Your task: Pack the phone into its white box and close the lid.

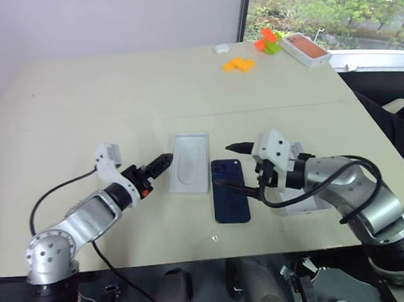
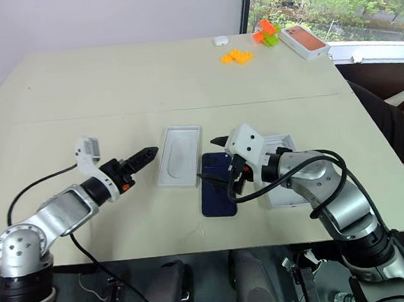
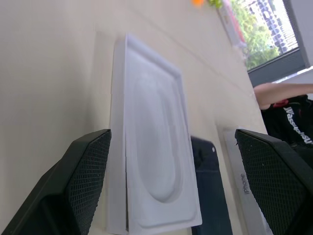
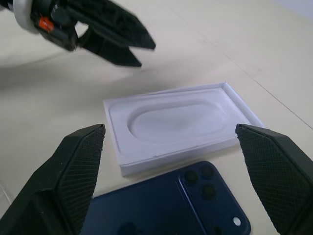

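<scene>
Right wrist view: phone [image 4: 171, 205] camera lenses visible; left gripper [image 4: 139, 53] apart, right gripper [image 1: 232, 166] apart.

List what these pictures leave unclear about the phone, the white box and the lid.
- Phone: screen side lies face down, unseen.
- Lid: mostly behind the right gripper and arm; printed face unseen.
- White box: tray floor covered by its moulded insert.

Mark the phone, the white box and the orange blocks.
phone [image 1: 230, 192]: left eye view, middle of its dark blue back.
white box [image 1: 190, 163]: left eye view, moulded insert inside the tray.
orange blocks [image 1: 238, 65]: left eye view, top of the pile.
</scene>
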Controlling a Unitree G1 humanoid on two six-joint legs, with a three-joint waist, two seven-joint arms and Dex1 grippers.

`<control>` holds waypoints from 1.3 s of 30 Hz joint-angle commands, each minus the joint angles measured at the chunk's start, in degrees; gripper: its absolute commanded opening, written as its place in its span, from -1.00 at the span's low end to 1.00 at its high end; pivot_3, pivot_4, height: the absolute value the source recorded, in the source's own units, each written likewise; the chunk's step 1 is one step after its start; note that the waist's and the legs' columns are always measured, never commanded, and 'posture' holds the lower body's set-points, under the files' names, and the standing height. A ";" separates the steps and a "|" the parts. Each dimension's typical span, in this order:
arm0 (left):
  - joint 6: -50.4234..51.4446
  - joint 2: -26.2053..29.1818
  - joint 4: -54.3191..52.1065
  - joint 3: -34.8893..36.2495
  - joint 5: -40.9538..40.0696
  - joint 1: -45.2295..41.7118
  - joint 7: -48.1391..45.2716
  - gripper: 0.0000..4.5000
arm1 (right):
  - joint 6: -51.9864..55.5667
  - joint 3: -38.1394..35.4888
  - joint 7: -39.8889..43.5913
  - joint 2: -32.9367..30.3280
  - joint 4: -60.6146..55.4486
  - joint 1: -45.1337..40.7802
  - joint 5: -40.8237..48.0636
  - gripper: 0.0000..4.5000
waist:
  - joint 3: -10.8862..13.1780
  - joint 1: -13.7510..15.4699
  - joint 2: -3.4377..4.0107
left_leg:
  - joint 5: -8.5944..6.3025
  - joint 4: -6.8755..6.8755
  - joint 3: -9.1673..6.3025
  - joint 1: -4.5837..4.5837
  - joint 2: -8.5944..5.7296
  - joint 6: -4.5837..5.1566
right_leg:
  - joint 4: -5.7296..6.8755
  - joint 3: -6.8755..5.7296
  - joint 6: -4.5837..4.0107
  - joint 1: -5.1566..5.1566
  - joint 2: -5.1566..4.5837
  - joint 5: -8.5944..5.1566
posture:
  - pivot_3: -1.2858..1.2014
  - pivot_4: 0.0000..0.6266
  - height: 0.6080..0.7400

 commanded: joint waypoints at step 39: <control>-22.09 17.18 -5.91 0.75 48.87 22.14 -61.57 0.91 | 14.20 22.75 -5.57 16.01 24.44 -25.45 -18.96 -0.99 | 0.01 -0.34 0.07 | 0.00 -0.04 0.06 -0.94 0.16 0.01 | 0.10 -0.03 0.13 -1.01 -0.06 0.12 | 0.03 -0.52 1.00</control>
